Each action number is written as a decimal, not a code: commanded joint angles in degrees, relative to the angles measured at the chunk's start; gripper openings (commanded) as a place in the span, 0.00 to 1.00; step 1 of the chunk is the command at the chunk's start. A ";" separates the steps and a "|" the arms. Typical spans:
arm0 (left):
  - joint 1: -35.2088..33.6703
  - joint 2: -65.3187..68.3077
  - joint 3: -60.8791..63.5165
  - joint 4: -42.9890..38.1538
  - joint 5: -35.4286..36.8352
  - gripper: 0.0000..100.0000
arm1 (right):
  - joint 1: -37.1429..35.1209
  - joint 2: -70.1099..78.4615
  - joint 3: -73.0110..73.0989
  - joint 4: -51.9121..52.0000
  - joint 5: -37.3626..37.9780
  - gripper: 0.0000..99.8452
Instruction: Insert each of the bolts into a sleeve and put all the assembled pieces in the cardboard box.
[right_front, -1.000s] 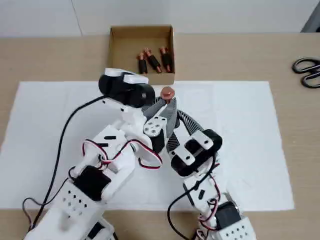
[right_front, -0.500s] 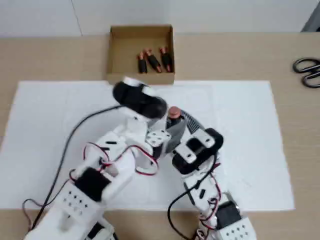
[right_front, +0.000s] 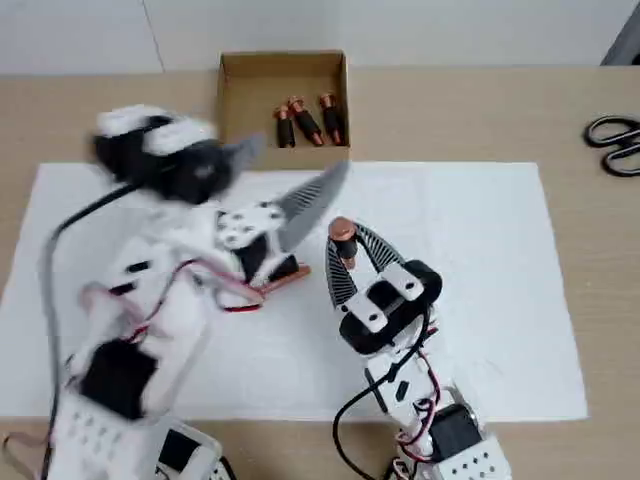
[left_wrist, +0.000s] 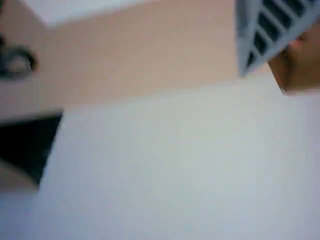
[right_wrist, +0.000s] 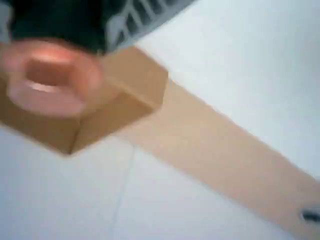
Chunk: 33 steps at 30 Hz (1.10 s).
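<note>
Copper-headed bolt (right_front: 341, 232) sits clamped upright in the right jaws; the left jaws gape wide.

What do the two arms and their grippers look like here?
Both arms have white shells with black motor blocks. The left arm trails a thick black cable and red-and-white wires. The right arm has a looped black cable and red wires near its base. The left gripper and right gripper have ribbed, striped fingers.

three assembled pieces (right_front: 307, 120) in cardboard box (right_front: 245, 120), box behind paper sheet (right_front: 480, 280), scissors (right_front: 612, 143) far right on table (right_front: 450, 110)
</note>
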 joint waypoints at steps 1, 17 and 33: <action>-3.43 -8.18 2.33 2.90 0.09 0.20 | 2.24 -0.84 0.26 3.74 -2.46 0.00; -17.41 -43.69 40.48 4.48 0.18 0.00 | 10.33 -0.31 -3.60 1.36 -6.42 0.00; -17.58 -43.25 46.29 4.31 0.44 0.01 | 19.82 25.89 -31.21 6.29 -0.26 0.00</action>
